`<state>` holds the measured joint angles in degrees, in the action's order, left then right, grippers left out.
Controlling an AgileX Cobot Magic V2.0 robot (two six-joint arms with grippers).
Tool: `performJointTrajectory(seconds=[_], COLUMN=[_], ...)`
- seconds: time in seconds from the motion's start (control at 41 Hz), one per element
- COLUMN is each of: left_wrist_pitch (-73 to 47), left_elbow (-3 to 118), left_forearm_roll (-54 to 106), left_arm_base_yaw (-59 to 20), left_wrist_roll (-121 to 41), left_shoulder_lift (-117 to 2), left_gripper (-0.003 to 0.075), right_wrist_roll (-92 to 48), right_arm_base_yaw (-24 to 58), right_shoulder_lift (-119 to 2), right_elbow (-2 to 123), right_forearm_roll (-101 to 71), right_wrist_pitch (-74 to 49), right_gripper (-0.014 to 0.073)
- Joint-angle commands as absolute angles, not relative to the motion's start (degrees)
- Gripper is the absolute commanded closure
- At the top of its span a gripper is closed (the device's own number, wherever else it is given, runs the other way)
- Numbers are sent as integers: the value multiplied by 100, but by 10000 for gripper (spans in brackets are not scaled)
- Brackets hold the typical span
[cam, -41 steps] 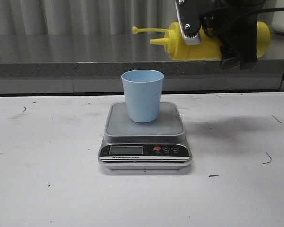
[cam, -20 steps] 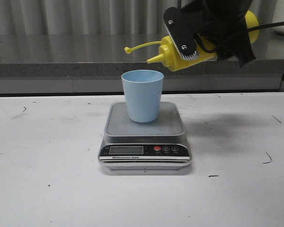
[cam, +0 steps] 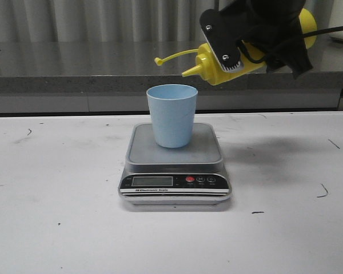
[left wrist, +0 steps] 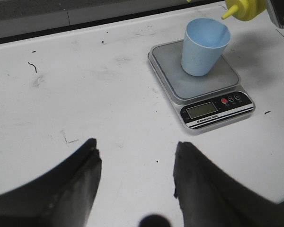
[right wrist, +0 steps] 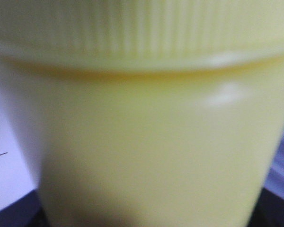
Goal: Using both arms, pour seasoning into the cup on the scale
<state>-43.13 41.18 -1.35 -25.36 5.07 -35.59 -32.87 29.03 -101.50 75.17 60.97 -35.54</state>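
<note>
The pale blue cup stands upright in the middle of the scale platform. My right gripper is shut on the yellow seasoning bottle, held tilted above and to the right of the cup. Its cone nozzle points down-left, just over the cup's right rim, with the tethered cap trailing left. In the right wrist view the bottle fills the picture and hides all but the fingertips. My left gripper hangs open over bare table, well short of the scale, the cup and the bottle's nozzle. No seasoning shows.
A grey stone ledge runs along the back of the white table, with a corrugated wall behind it. Black cables trail from the right arm at the upper right.
The bottle went from level and higher to nozzle-down and moved left towards the cup; in the last half second it shifted slightly right. Cup and scale have not moved.
</note>
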Motion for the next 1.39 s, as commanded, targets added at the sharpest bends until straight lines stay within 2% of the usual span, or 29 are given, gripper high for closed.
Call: performJointTrajectory(seconds=[0.0, 0.488, 0.634, 0.854, 0.951, 1.22, 1.366], left_wrist_pitch=[-3929, -3929, -3929, -3929, -3929, -3929, -3929], left_elbow=[4276, 4276, 4276, 4276, 4276, 4276, 4276], left_forearm_roll=[-112, -112, -112, -112, -112, -112, -112], left_arm_base_yaw=[-2521, -2521, -2521, -2521, -2521, -2521, -2521], left_wrist_roll=[553, 553, 553, 553, 553, 553, 553], left_shoulder_lift=[-3566, -3566, -3566, -3566, -3566, -3566, -3566], left_gripper=[365, 365, 365, 365, 365, 365, 365], right_wrist_roll=[-3100, -2939, -1824, 930, 1682, 1851, 1902], right_arm_base_yaw=[2904, 2904, 2846, 2576, 2360, 1594, 1171], right_shoulder_lift=[-9839, -9839, -9805, -9528, -9324, -8415, -7741], right_elbow=[7760, 7760, 7760, 7760, 7754, 7168, 6109], right_forearm_roll=[6529, 6496, 6496, 6293, 5863, 4041, 3477], right_wrist_pitch=[-3566, -3539, -3281, -3152, -3241, -2634, -1199], right_gripper=[283, 283, 283, 283, 283, 283, 283])
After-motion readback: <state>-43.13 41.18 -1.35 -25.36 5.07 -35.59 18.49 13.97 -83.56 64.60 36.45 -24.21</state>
